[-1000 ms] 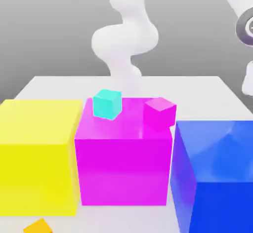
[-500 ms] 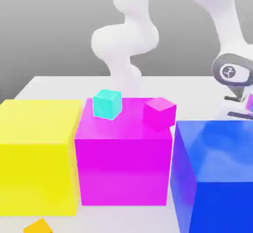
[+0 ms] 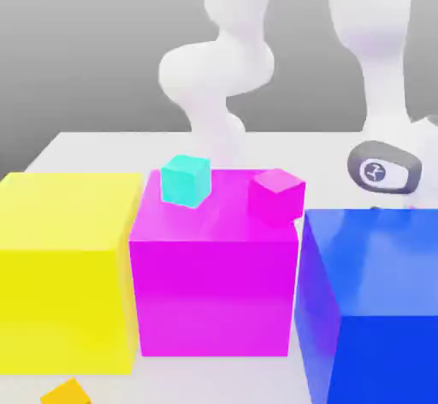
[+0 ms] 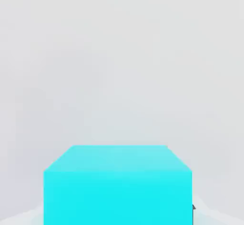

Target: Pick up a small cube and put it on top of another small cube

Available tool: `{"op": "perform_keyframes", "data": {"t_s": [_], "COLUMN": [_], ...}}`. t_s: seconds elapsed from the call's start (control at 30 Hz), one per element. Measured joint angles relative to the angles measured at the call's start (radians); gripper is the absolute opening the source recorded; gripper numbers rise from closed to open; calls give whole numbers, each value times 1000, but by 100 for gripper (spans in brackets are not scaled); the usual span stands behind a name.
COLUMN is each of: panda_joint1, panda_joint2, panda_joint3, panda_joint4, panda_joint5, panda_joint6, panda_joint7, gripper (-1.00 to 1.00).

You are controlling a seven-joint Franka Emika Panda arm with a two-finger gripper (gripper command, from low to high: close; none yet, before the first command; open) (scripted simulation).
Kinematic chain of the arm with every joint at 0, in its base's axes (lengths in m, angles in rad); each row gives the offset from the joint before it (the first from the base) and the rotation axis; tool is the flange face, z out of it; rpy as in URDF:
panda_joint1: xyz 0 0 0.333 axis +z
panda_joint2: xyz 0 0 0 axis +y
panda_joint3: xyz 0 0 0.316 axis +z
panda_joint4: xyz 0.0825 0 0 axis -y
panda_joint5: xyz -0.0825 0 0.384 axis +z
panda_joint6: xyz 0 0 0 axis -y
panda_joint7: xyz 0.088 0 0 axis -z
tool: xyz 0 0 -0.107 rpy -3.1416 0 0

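Gripper closes on bright cyan-blue cube behind big blue block

The robot's gripper [image 4: 118,215] is closed on the small cyan-blue cube [image 4: 118,198], which sits close in front of the hand camera, over a pale surface. In the exterior view, the arm [image 3: 372,30] reaches down from the upper right of the frame, and its hand [image 3: 385,168] is at the right edge, just above the middle height, partly hidden behind the big blue cube [image 3: 389,265] at lower right.

A big magenta cube [image 3: 214,295] stands in the centre of the frame. Over its top face are a small turquoise cube [image 3: 185,181], towards the left, and a small magenta cube [image 3: 276,197], towards the right; they are apart. A big yellow cube [image 3: 64,282] stands at lower left, and a small orange cube [image 3: 67,392] is cut off by the bottom edge near the left corner. The white table [image 3: 295,154] extends behind the big cubes.
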Motion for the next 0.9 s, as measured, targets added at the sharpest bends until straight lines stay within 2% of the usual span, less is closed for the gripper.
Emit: {"op": "perform_keyframes", "data": {"t_s": [0.1, 0.2, 0.3, 0.37, 0.57, 0.9], "panda_joint1": [-28, -35, -14, -23, -74, -177], "panda_joint2": [-103, -210, -323, -393, -587, -899], "panda_joint3": [57, 99, 94, 65, -72, -289], "panda_joint4": [-19, -15, -3, 4, 16, 31], "panda_joint5": [108, 294, 456, 503, 477, 289], "panda_joint6": [-76, -164, -268, -342, -555, -883], "panda_joint7": [-49, -104, -146, -210, -474, -846], "gripper": [-100, -100, -100, -100, -100, -100]}}
